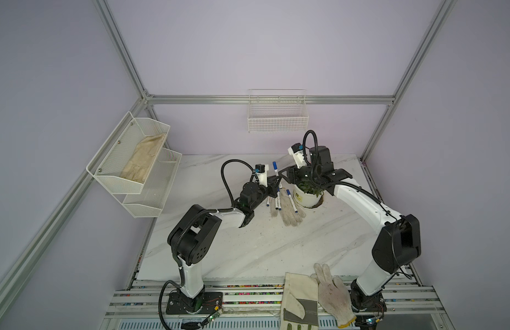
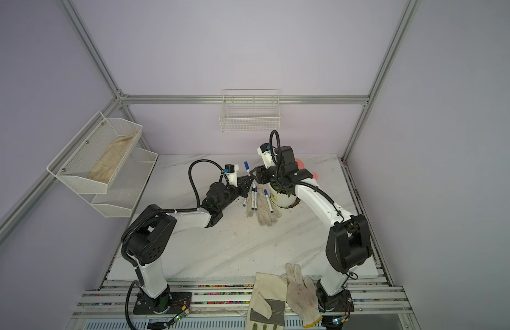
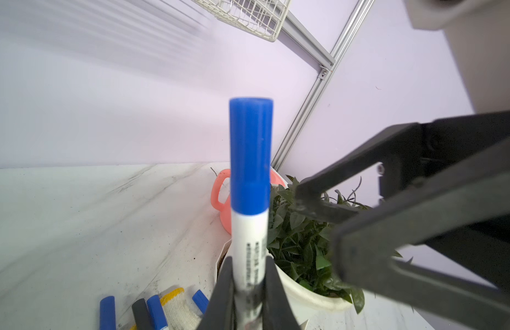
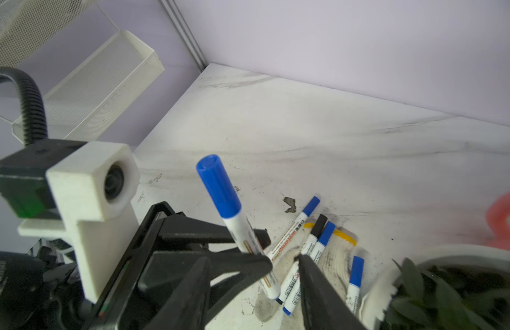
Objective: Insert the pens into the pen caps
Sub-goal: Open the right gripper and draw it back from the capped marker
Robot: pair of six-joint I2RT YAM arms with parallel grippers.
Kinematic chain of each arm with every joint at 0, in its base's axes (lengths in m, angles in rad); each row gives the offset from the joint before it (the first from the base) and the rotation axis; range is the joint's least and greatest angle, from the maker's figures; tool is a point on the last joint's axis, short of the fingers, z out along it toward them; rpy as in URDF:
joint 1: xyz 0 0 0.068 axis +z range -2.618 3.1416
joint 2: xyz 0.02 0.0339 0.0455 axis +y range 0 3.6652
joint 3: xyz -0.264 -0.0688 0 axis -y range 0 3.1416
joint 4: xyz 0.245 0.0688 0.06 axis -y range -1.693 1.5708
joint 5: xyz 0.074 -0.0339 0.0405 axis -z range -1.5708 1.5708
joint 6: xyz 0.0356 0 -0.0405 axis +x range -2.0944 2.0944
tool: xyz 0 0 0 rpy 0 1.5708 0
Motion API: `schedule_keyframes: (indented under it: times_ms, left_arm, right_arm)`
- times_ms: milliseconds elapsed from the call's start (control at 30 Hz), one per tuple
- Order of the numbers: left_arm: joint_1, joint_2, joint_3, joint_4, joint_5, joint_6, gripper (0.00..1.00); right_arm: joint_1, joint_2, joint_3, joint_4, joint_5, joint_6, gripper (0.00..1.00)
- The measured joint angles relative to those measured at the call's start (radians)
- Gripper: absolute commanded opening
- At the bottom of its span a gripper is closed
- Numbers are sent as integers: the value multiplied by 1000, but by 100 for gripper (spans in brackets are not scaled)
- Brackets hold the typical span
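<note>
Closest to my left wrist camera are the left fingers, pressed tight on the white barrel of a pen. The pen stands upright between them, raised off the desk. Its blue cap sits on the upper end, pushed right down to the barrel. Black print runs along the barrel, but I cannot read it, as it is blurred and partly hidden by the fingers.

The right fingers are spread with nothing between them. They sit just beside the capped pen without touching it, near the white plant pot. In both top views the two sets of fingers come together over the far middle of the desk, and the held pen sticks up where they meet.

Four more pens lie on a knitted glove and the desk just beside the pot. Three have blue caps and one has a black cap. One barrel carries red-orange lettering that is too small for me to read. A small yellow label on the pot is no clearer.
</note>
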Motion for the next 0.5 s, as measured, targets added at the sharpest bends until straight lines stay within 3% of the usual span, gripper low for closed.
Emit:
schedule_keyframes:
  times_ms: [200, 500]
  left_arm:
    - [-1, 9, 0, -51, 6, -37, 0]
    - [-34, 104, 3, -208, 60, -59, 0]
  right_arm:
    - [-43, -109, -59, 93, 127, 77, 52]
    - [-89, -83, -86, 114, 199, 150, 51]
